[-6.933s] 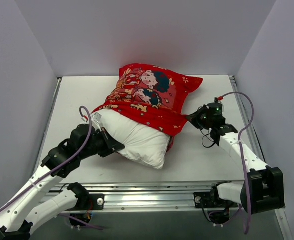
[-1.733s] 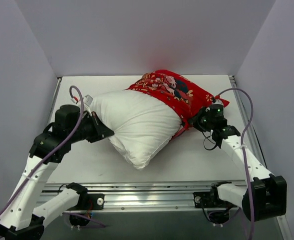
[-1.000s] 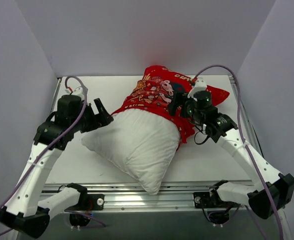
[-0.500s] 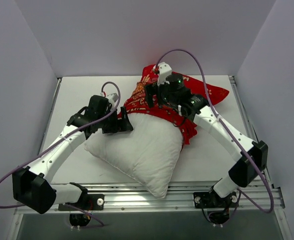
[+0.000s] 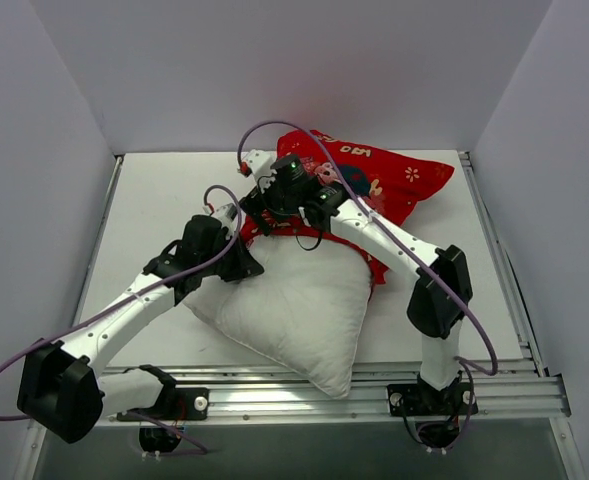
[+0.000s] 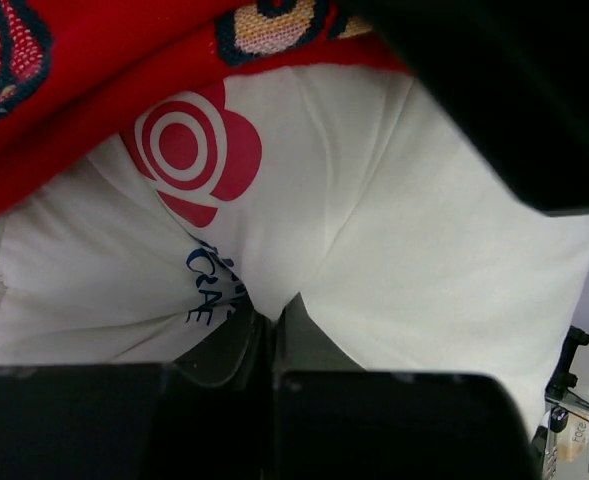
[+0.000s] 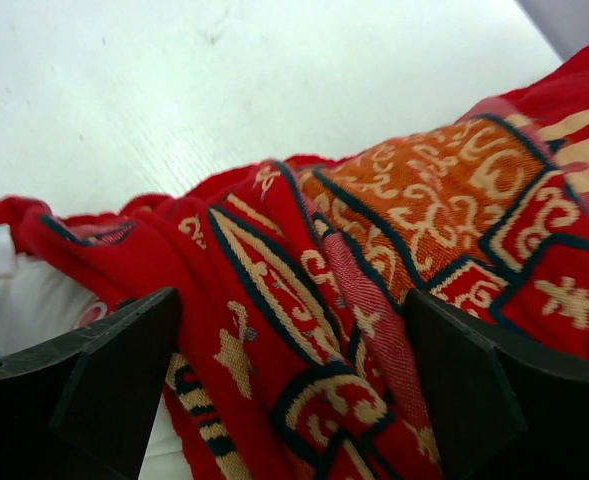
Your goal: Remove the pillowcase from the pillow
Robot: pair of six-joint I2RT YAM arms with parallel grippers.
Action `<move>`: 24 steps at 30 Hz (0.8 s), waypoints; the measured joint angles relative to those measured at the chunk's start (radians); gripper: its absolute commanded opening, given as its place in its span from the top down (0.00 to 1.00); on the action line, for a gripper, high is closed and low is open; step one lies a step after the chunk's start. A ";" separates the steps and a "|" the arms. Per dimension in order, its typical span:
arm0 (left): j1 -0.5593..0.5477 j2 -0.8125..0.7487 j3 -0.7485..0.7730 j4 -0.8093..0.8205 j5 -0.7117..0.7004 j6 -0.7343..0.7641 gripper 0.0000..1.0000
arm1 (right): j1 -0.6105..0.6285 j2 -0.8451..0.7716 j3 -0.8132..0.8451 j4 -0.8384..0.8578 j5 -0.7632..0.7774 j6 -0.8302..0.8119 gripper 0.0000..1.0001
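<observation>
The white pillow (image 5: 294,305) lies mid-table, one corner over the front rail. The red pillowcase (image 5: 384,180) still covers its far end, bunched at the back right. My left gripper (image 5: 244,262) is shut on a pinch of the pillow's white fabric (image 6: 374,230), beside a red logo. Its tips (image 6: 271,320) meet on the fold, below the pillowcase's hem (image 6: 84,110). My right gripper (image 5: 264,205) hangs open over the pillowcase's bunched edge. Red patterned cloth (image 7: 304,300) lies between its spread fingers (image 7: 104,390), and a sliver of pillow (image 7: 19,300) shows at the left.
The right arm (image 5: 394,240) reaches across the pillowcase from the right. Its dark body (image 6: 494,90) fills the upper right of the left wrist view. Grey walls close three sides. A metal rail (image 5: 274,385) runs along the front edge. Bare tabletop (image 5: 144,200) lies at the left.
My left gripper has shut on the pillow's fabric near the pillowcase's hem. The right arm has swung further left over the pillowcase, jaws now open. The pillow has shifted slightly.
</observation>
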 measured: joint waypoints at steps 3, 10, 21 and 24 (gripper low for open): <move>-0.006 -0.010 -0.015 0.018 -0.011 -0.011 0.98 | 0.005 0.043 0.018 -0.036 0.017 -0.041 0.11; -0.018 -0.044 -0.022 0.014 -0.055 -0.016 0.98 | 0.018 0.084 0.023 -0.021 0.174 -0.078 0.81; -0.073 -0.146 0.108 -0.198 -0.188 0.005 0.98 | -0.009 0.126 0.085 -0.009 0.384 0.005 1.00; -0.090 -0.169 0.162 -0.267 -0.214 0.020 0.98 | -0.060 0.148 0.145 -0.040 0.438 0.060 1.00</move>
